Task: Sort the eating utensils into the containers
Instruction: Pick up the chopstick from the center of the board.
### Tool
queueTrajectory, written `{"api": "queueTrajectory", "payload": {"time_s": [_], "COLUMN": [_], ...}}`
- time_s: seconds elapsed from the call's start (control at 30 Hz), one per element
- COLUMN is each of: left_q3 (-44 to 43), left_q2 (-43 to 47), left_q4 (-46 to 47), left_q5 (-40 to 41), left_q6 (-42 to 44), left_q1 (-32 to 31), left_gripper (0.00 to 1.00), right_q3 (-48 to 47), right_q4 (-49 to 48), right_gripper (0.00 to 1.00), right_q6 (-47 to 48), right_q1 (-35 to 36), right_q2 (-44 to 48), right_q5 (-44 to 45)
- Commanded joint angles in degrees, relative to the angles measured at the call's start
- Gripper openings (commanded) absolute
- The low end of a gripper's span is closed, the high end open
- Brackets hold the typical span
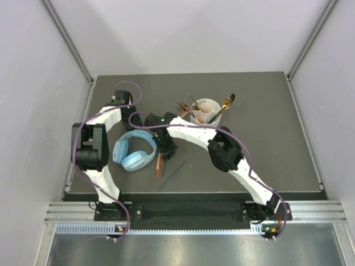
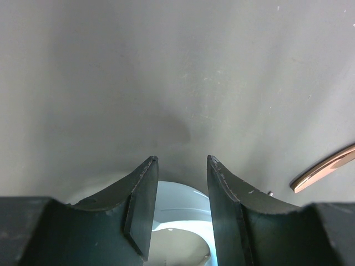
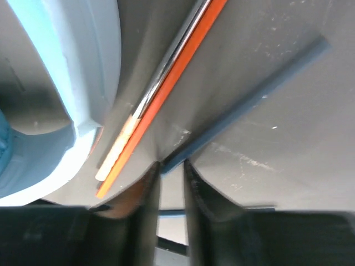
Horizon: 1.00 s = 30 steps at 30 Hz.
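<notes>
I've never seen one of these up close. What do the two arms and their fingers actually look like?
Both the left arm and right arm have smooth white curved links joined by chunky black joint housings. A purple cable loops along each. The fingers are dark, flat-faced wedges tapering to the tips.

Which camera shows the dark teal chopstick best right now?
Right wrist: the dark teal chopstick runs large across the frame, one end between the jaws. Top external shows it only as a small faint line. Left wrist misses it.
</notes>
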<state>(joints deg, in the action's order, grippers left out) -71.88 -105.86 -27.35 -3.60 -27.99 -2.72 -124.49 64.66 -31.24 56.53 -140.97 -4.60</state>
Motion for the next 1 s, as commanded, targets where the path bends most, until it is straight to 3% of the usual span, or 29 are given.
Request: {"api": "queueTrajectory", "payload": {"time_s": [0.0,0.03,0.47,0.97], "left_q3": [0.07,0.07,-0.28,-1.34], "left_q2": [2.94,3.03,2.24,0.31], "left_q4": [1.78,1.86,1.95,1.95], "left_q5": [-0.27,-0.27,-1.23,-3.35], "left_q6": [-0.14,-0.14,-0.14,-0.84], "left_q1": [0.17,0.17,0.17,0.17], "left_gripper": [0.45,0.45,0.45,0.45], "right_q3": [6.26,6.97,19.63,15.5], "right_q4": [0.65,-0.32,-5.6,-11.93], "right_gripper": [0.12,0.0,0.0,0.0], "right_q6": [0.4,0.22,2.24,11.63], "right_q1": [0.51,0.42,-2.74,-9.34], "right_q2": [-6.25,-6.08,2.35,14.66], "right_q5": [2.41,2.06,4.42,13.3]}}
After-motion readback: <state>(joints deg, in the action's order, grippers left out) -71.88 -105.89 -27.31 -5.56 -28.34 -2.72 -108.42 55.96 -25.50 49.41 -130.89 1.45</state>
